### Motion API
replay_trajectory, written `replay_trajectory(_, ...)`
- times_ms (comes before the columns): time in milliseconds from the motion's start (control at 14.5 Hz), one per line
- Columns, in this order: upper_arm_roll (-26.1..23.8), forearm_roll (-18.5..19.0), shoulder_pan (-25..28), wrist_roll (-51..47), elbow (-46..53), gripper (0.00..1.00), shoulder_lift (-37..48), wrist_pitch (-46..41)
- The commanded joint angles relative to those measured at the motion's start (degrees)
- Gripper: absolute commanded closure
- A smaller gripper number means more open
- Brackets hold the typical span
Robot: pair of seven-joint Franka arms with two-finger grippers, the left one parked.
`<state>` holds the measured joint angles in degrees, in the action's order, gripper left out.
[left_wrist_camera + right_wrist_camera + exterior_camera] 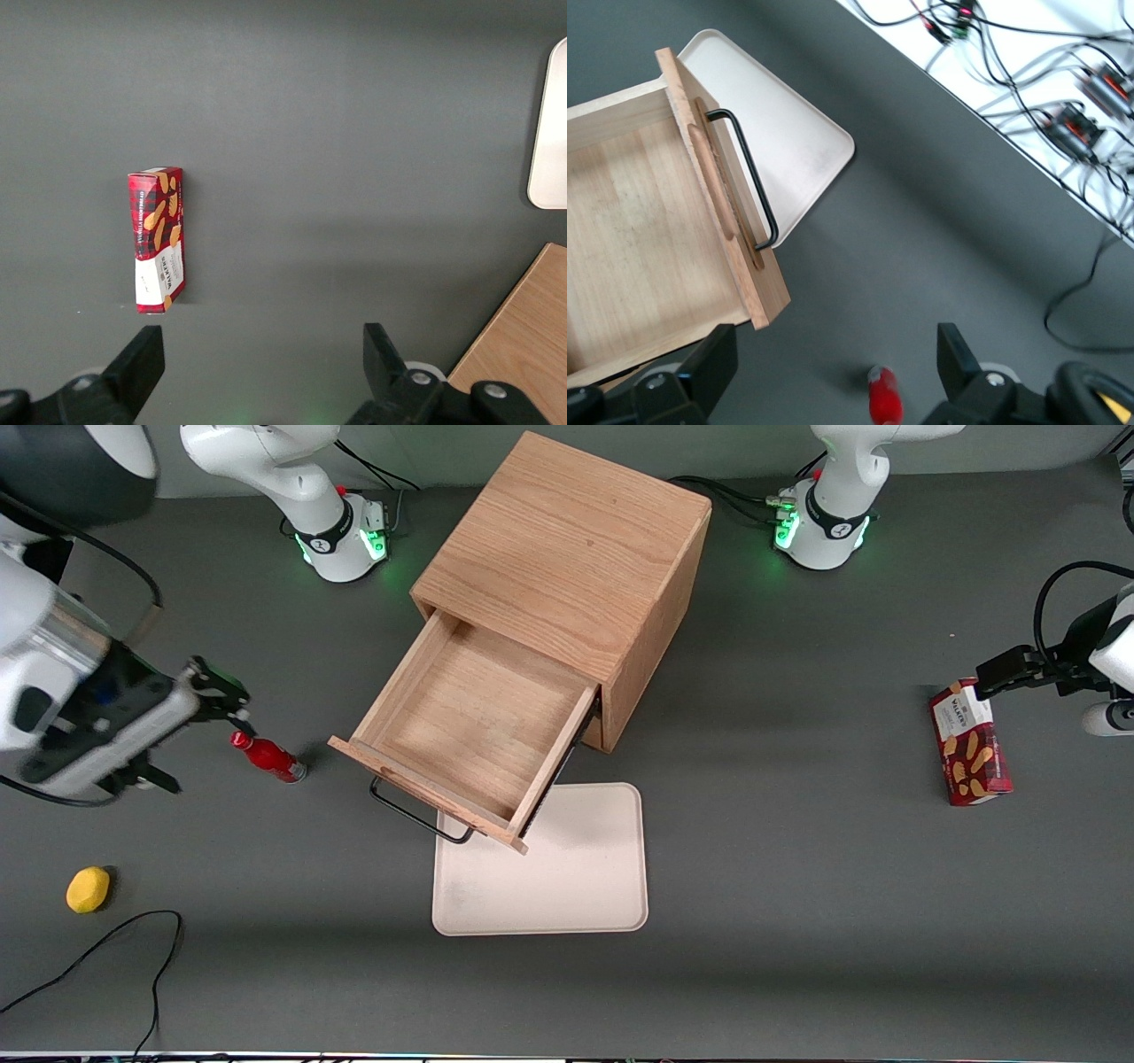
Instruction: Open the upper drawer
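Front view shows us the upper drawer (469,731) pulled well out of the oak cabinet (576,558), its bare inside open to the camera and its front panel reaching over the edge of the cream tray (567,877). The black bar handle (416,813) runs along that front panel, so its long axis lies across the direction of the pull. We judge the task as good as done.

Our gripper (217,691) hangs above the table toward the working arm's end, well apart from the handle, high above and to one side of a small red bottle (268,758). In the right wrist view the two fingers (713,363) stand wide apart with nothing between them, and the drawer (647,221) and its handle (749,173) lie clear of the fingers; the drawer is off to the side of the gripper, toward the cabinet. Any further pull would call for a return sideways to that bar.

Toward the parked arm's end lies a red tartan biscuit box (970,744); its white label reads "Walkers". A yellow lemon-like thing (88,889) lies nearer the front camera than the bottle.
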<state>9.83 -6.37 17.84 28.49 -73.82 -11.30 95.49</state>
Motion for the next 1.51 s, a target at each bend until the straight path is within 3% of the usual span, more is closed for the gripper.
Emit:
replay_trajectory(0, 0.19, 0.48, -1.05, -7.98, -5.98, 0.0, 6.36, 0.39)
replay_trajectory(344, 0.19, 0.65, -4.3, -27.85, -12.92, 0.0, 13.31, 0.39)
replay_trajectory(895, -0.6, 1.18, -13.18, -27.78, -15.57, 0.0, 15.52, -2.07)
replay_trajectory(1102, -4.8, 1.79, -18.35, -27.61, -15.3, 0.0, 14.73, -1.89)
replay_trajectory(1239, -6.66, 4.08, -18.9, -27.78, -15.3, 0.0, 13.76, -1.98)
replay_trajectory(1446, -6.67, 4.08, -18.46, -28.14, -14.6, 0.0, 12.27, -1.89)
